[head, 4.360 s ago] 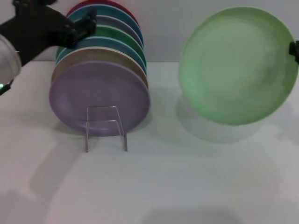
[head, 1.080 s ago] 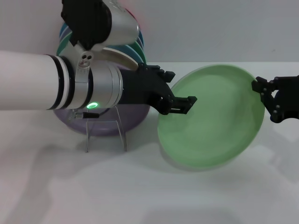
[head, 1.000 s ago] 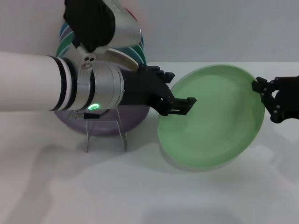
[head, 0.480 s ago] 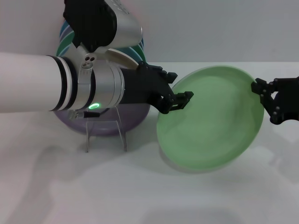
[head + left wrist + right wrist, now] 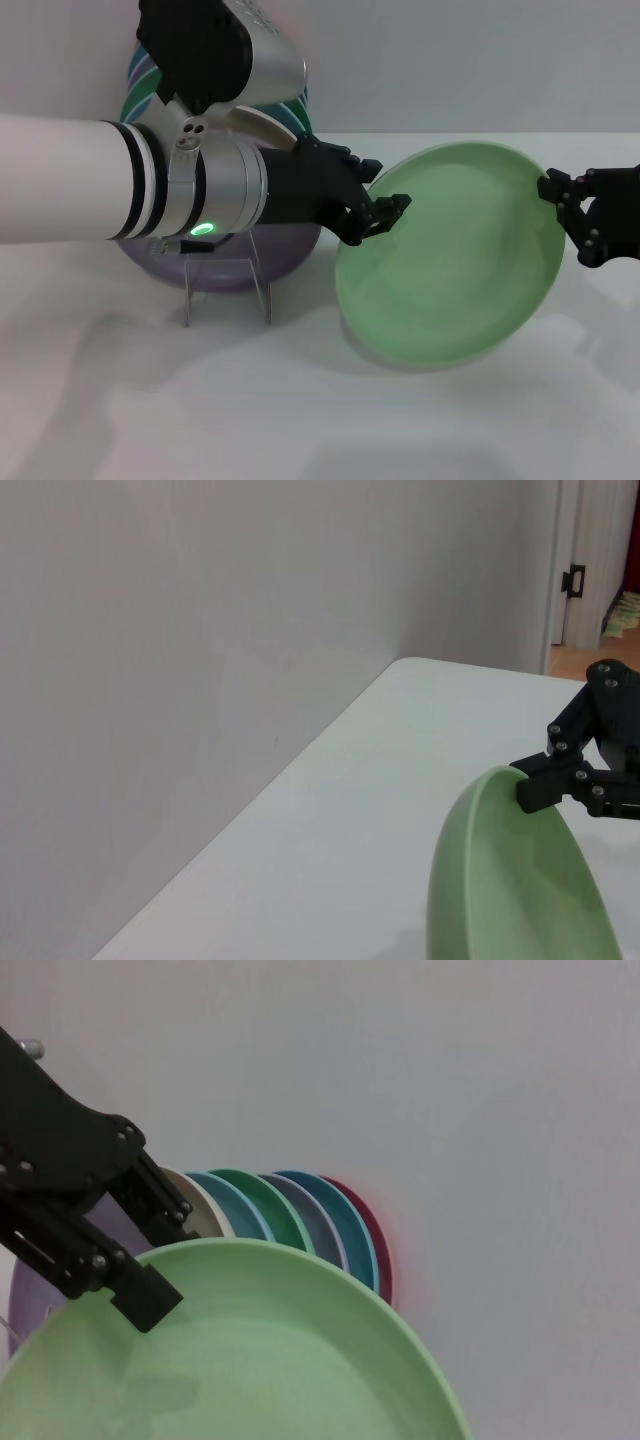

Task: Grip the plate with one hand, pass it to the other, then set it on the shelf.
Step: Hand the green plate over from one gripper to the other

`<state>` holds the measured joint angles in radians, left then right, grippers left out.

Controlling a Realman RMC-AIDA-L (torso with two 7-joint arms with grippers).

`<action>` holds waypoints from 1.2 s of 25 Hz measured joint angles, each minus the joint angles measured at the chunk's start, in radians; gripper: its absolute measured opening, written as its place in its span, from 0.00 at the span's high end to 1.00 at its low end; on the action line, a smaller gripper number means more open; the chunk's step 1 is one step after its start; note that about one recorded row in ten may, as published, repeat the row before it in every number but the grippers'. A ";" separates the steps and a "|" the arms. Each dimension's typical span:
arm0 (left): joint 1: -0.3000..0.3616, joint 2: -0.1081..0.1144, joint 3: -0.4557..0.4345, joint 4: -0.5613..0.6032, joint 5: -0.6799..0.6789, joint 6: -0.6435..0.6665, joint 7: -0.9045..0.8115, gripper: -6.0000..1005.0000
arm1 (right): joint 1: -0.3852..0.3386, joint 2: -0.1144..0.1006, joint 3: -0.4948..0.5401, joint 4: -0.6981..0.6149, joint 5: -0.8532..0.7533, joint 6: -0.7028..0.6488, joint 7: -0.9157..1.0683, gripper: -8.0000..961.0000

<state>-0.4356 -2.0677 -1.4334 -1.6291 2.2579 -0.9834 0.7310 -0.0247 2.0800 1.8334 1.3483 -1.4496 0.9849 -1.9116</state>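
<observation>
1. While my right gripper (image 5: pixel 556 205) is pinching the far edge of the plate (image 5: pixel 455 260), its black jointed fingers are clamping over the rim, as the left wrist view also shows (image 5: pixel 545 785).
2. My left gripper (image 5: pixel 385 212) is reaching in from the opposite side, its black fingertips closing on the plate's near rim; the right wrist view (image 5: pixel 140 1295) shows one blocky pad pressed against the inner face, but only my right hand is gripping the plate so far.
3. I am holding the plate tilted in the air above the white table (image 5: pixel 330 410), in my right hand and just to the right of the shelf (image 5: pixel 227 285).
4. The plate is looking round, shallow and matte, a pale mint green with a low, smooth raised rim and faint cloudy streaks across its flat centre.
5. My left arm is showing a white tubular forearm (image 5: pixel 60 180) and a brushed silver wrist (image 5: pixel 215 190) with a small glowing green light.
6. The shelf is a thin, clear wire rack with a small rectangular loop at the front, narrower than the plates it carries.
7. A lilac plate (image 5: pixel 280 250) is standing upright at the front of the rack, with cream, teal, darker green, grey-blue and red plates (image 5: pixel 300 1210) lined up behind it.
</observation>
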 joint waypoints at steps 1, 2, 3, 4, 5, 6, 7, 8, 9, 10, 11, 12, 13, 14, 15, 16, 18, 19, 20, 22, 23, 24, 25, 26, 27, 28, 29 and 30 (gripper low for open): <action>0.000 0.000 0.000 0.000 0.000 0.000 0.000 0.49 | 0.000 0.000 0.000 0.000 0.000 0.000 0.000 0.98; 0.000 0.000 0.000 0.000 0.000 0.000 0.000 0.50 | 0.000 0.000 0.000 0.000 0.000 0.000 0.000 0.98; 0.000 -0.001 0.001 -0.001 0.000 0.000 0.000 0.51 | -0.001 0.000 0.000 0.000 -0.001 0.000 0.001 0.98; 0.000 -0.001 0.001 -0.001 0.000 0.002 0.000 0.53 | -0.001 0.000 0.000 0.000 -0.001 0.000 0.001 0.98; 0.000 -0.001 0.001 -0.001 0.000 0.002 0.000 0.54 | -0.001 0.000 0.000 0.000 -0.001 0.002 0.001 0.98; 0.000 -0.001 0.001 -0.001 0.000 0.002 0.000 0.56 | -0.001 0.000 0.000 0.000 -0.001 0.005 0.002 0.98; 0.000 -0.001 0.001 -0.001 0.000 0.005 0.000 0.57 | -0.001 0.000 0.000 0.000 -0.001 0.008 0.002 0.98; 0.001 -0.001 0.007 -0.004 0.002 0.012 0.008 0.59 | -0.002 0.000 0.002 0.000 -0.001 0.012 0.002 0.98; 0.001 -0.001 0.007 -0.004 0.002 0.012 0.008 0.61 | -0.002 0.000 0.002 0.000 -0.001 0.012 0.002 0.98; 0.001 -0.001 0.007 -0.004 0.002 0.012 0.008 0.63 | -0.002 0.000 0.003 0.000 -0.001 0.014 0.003 0.98; 0.001 -0.001 0.007 -0.004 0.002 0.012 0.008 0.65 | -0.003 0.000 0.003 0.000 -0.001 0.017 0.003 0.98; 0.016 -0.001 0.054 -0.022 0.038 0.073 0.018 0.67 | -0.004 0.000 0.004 0.000 -0.001 0.020 0.003 0.98; 0.017 -0.001 0.066 -0.025 0.052 0.080 0.017 0.69 | -0.004 0.000 0.005 0.000 -0.001 0.026 0.003 0.98; 0.018 -0.001 0.080 -0.027 0.070 0.089 0.015 0.71 | -0.004 0.000 0.005 0.000 -0.001 0.026 0.003 0.98; 0.018 -0.001 0.096 -0.030 0.092 0.099 0.012 0.73 | -0.004 0.000 0.005 -0.002 0.000 0.027 0.003 0.98; 0.018 -0.001 0.112 -0.032 0.116 0.111 0.009 0.74 | -0.005 0.000 0.005 -0.003 0.000 0.031 0.003 0.98; 0.016 -0.001 0.124 -0.029 0.129 0.127 0.006 0.77 | -0.007 0.000 0.008 -0.007 0.000 0.065 0.002 0.98; 0.016 -0.001 0.124 -0.029 0.129 0.127 0.006 0.79 | -0.007 0.000 0.008 -0.007 0.000 0.065 0.002 0.98; 0.014 -0.002 0.134 -0.029 0.128 0.134 0.006 0.80 | -0.008 0.000 0.008 -0.008 0.000 0.083 0.000 0.98; 0.015 -0.002 0.138 -0.030 0.128 0.139 0.007 0.83 | -0.011 0.002 0.015 -0.009 0.003 0.114 -0.003 0.96; 0.017 -0.002 0.141 -0.034 0.128 0.145 0.007 0.85 | -0.016 0.003 0.024 -0.010 0.008 0.136 -0.003 0.93; 0.017 -0.002 0.141 -0.034 0.128 0.145 0.007 0.86 | -0.016 0.003 0.024 -0.010 0.008 0.136 -0.003 0.90; 0.018 -0.001 0.141 -0.037 0.128 0.147 0.007 0.87 | -0.019 0.003 0.032 -0.012 0.016 0.149 -0.004 0.86; 0.019 -0.001 0.141 -0.039 0.126 0.147 0.007 0.89 | -0.023 0.003 0.043 -0.014 0.028 0.167 -0.004 0.83; 0.019 -0.001 0.142 -0.042 0.124 0.147 0.007 0.90 | -0.026 0.003 0.058 -0.019 0.041 0.187 -0.004 0.80; 0.021 0.000 0.143 -0.047 0.122 0.147 0.008 0.91 | -0.028 0.003 0.098 -0.039 0.076 0.239 -0.003 0.77; 0.021 0.000 0.143 -0.047 0.122 0.147 0.008 0.91 | -0.028 0.003 0.098 -0.039 0.076 0.239 -0.003 0.72; 0.023 -0.001 0.143 -0.050 0.122 0.148 0.008 0.91 | -0.027 0.003 0.115 -0.050 0.091 0.264 -0.004 0.68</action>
<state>-0.4127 -2.0683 -1.2901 -1.6786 2.3803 -0.8357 0.7387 -0.0516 2.0832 1.9485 1.2978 -1.3587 1.2491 -1.9151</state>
